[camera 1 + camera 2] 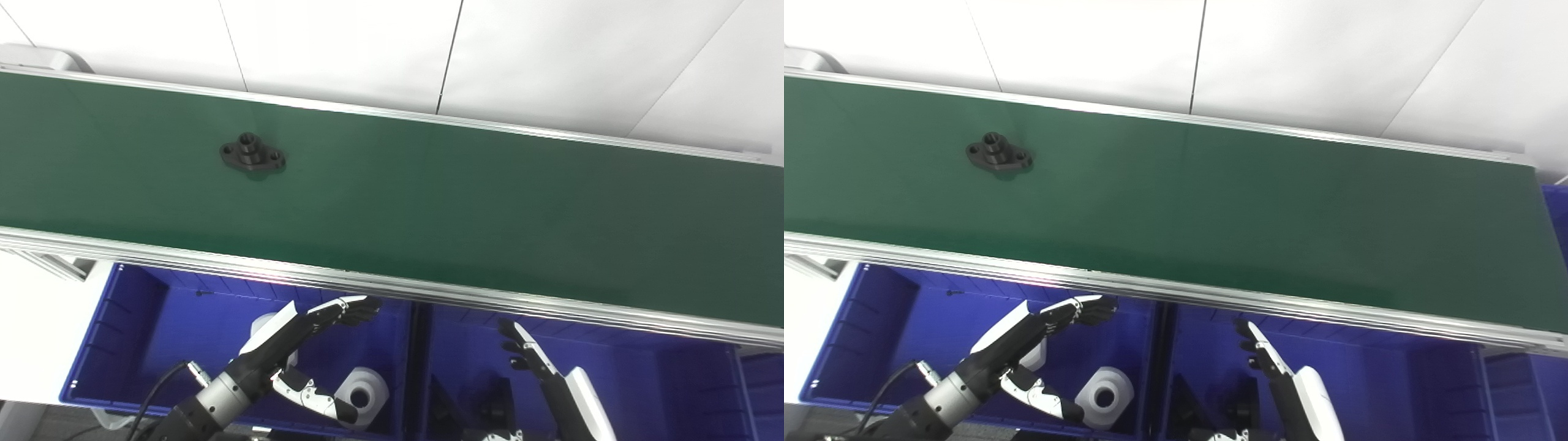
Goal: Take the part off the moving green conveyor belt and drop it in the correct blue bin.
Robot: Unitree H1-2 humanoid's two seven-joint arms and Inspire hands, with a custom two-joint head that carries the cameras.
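A black flanged part (252, 154) with a raised hub and two bolt holes lies on the green conveyor belt (465, 202), left of centre. My left hand (300, 343) is open and empty, held over the left blue bin (128, 331), below the belt's near rail. My right hand (539, 367) is open and empty over the right blue bin (661, 380). Both hands are well below and apart from the part.
The left bin holds white cylindrical parts (364, 394). The right bin holds dark parts (490, 407). An aluminium rail (429, 291) edges the belt's near side. A white wall lies behind the belt.
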